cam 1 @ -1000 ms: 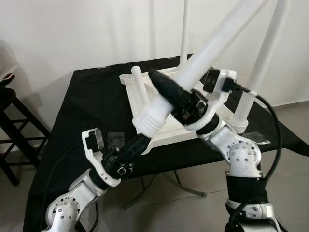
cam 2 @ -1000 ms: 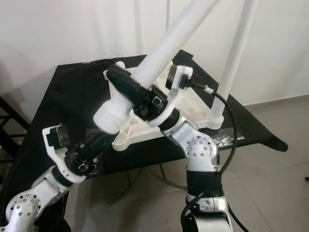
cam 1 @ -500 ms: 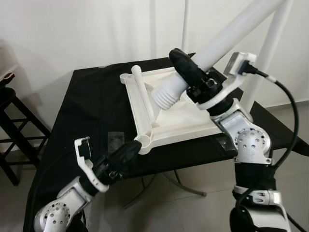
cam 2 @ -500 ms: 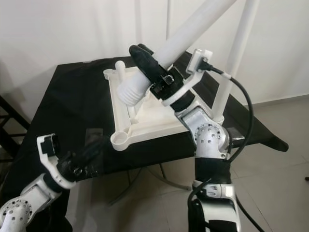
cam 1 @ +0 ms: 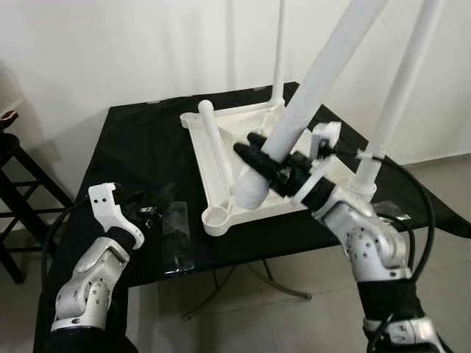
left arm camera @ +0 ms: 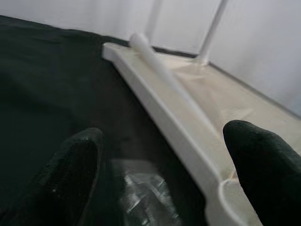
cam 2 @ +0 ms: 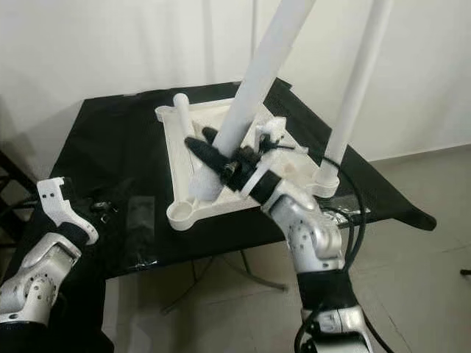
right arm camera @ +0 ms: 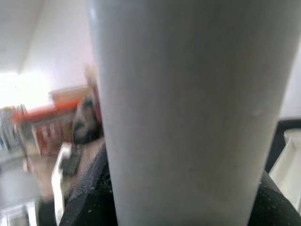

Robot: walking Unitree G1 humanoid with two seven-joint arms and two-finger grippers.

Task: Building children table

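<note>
On the top (cam 1: 257, 158), my right gripper (cam 1: 268, 165) now clamps the leg (cam 1: 294, 125), lowered near its corner hole (cam 1: 215, 216); left gripper (left arm camera: 164, 160) has backed off, fingers apart

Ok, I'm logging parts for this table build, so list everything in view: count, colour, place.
Tabletop panel: one, white, upside down on the black table.
Upright legs: two, white, standing at the panel's far and right corners.
Held leg: one, white, tilted over the panel.
Loose leg: one, white, lying along the panel's left edge.
Plastic bags: two, clear, one left of the panel, one by its right corner.
Black table: one.
Stool: one, dark, far left.
Right gripper: fingers around the held leg.
Left gripper: fingers apart, over the left bag.
</note>
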